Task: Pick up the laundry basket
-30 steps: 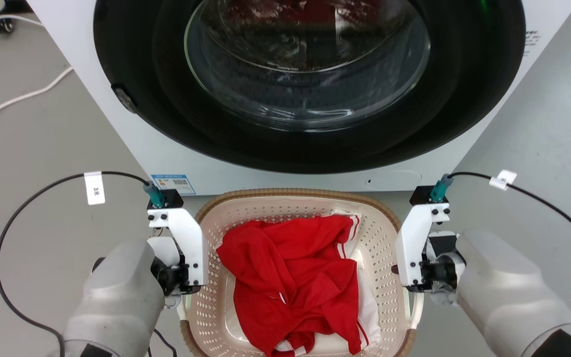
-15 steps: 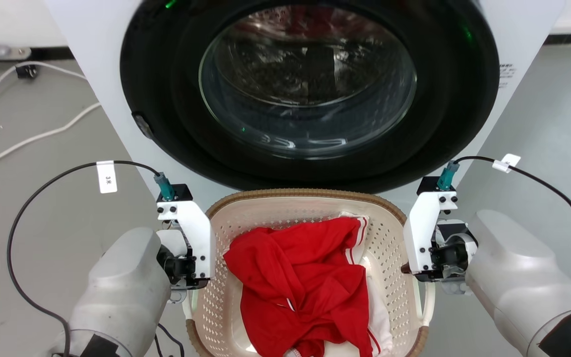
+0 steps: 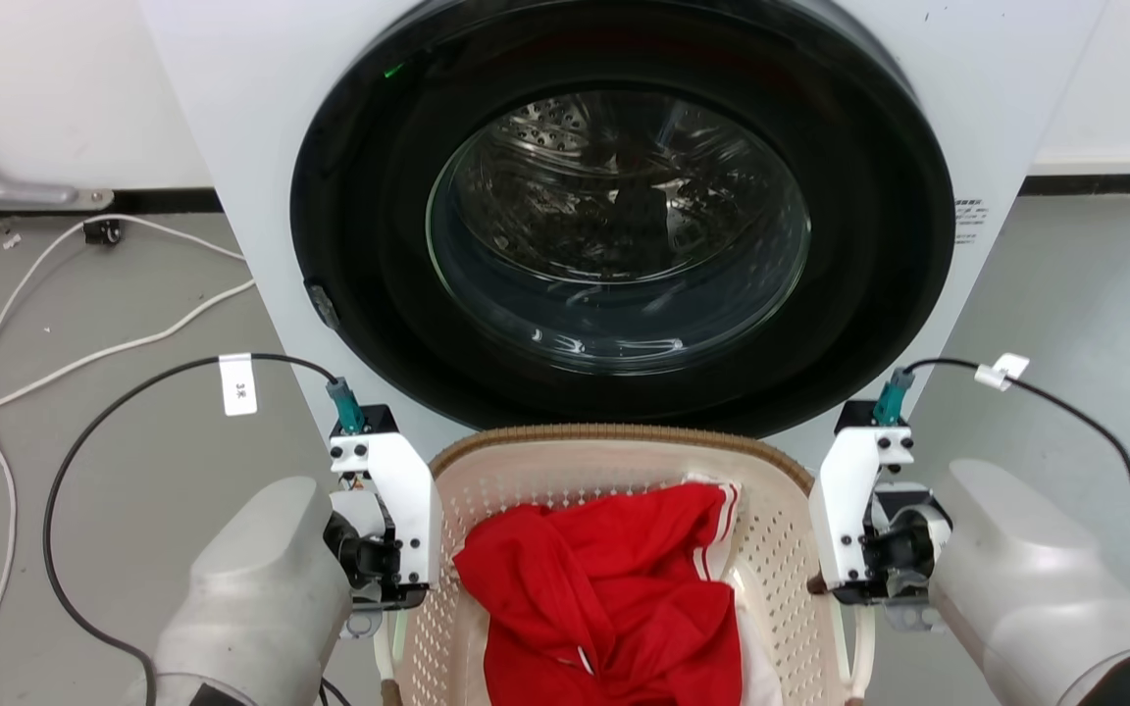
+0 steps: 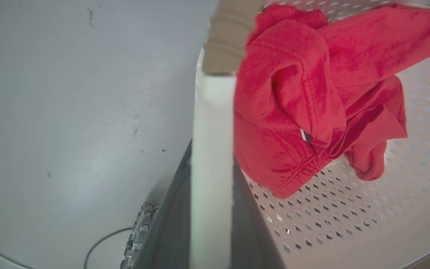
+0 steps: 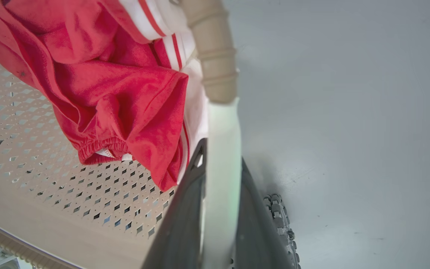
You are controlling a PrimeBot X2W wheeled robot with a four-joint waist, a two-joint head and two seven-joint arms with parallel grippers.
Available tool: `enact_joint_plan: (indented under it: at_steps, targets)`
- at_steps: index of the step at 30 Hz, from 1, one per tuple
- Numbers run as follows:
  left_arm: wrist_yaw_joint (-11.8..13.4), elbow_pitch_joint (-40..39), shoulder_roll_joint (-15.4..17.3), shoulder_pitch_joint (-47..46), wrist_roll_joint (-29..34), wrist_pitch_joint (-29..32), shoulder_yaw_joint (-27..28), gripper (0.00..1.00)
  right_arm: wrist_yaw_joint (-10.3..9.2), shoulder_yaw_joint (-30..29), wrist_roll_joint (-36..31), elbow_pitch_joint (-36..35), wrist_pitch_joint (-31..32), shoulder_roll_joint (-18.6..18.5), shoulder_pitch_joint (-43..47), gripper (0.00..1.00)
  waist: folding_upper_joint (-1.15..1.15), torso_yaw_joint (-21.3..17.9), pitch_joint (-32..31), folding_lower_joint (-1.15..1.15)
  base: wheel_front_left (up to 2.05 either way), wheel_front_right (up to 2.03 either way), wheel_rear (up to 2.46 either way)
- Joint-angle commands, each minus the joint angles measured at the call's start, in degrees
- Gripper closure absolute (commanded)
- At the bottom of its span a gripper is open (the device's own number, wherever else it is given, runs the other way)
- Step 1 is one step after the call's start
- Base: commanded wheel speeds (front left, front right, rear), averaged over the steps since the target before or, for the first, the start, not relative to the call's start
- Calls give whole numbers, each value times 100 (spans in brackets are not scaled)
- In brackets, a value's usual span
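Note:
The laundry basket (image 3: 624,437), cream perforated plastic with a brown woven-look rim, hangs between my two arms in front of the washer. A red garment (image 3: 604,598) and a white, red-striped one lie inside it. In the head view my left gripper (image 3: 385,613) is at the basket's left handle and my right gripper (image 3: 854,613) at its right handle. The left wrist view shows my left gripper (image 4: 212,186) shut on the white handle (image 4: 212,123), one dark finger on each side. My right gripper (image 5: 220,186) is likewise shut on the other white handle (image 5: 222,127).
The white washing machine (image 3: 231,147) stands directly ahead with its round dark door (image 3: 619,226) shut. White cables (image 3: 84,353) trail over the grey floor at the left. A ridged tyre (image 4: 140,231) shows under the basket, and another tyre (image 5: 280,220) in the right wrist view.
The camera has moved: the washer now sits lower and farther in the picture. The basket has risen against the washer's front, its rim now overlapping the door's lower edge. Both holds are unchanged.

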Motion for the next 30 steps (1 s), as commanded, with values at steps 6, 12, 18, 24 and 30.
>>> enact_joint_plan:
  at_steps: [6, 12, 18, 24, 30]
  targets:
    - [-21, -13, -86, 211, -153, 153, -62, 100, 18, 69, 51, -16, -102, 64, 263, 100, -1, -18, -125, 1, 0, 0, 0]
    - [-22, -15, -133, 335, -256, 222, -88, 100, 19, 82, 122, -18, -150, 127, 390, 100, -1, -10, -129, 1, 0, 0, 0]
    - [-22, -35, -151, 363, -322, 242, -129, 100, 19, 92, 165, 11, -148, 160, 431, 100, -1, -25, -142, 1, 0, 0, 0]
    - [-23, -72, -142, 398, -384, 259, -172, 100, 19, 109, 198, 31, -169, 192, 434, 100, -1, -48, -157, 1, 0, 0, 0]
    - [-23, -90, -131, 419, -435, 269, -214, 100, 19, 126, 217, 49, -196, 202, 427, 100, -1, -63, -157, 1, 0, 0, 0]
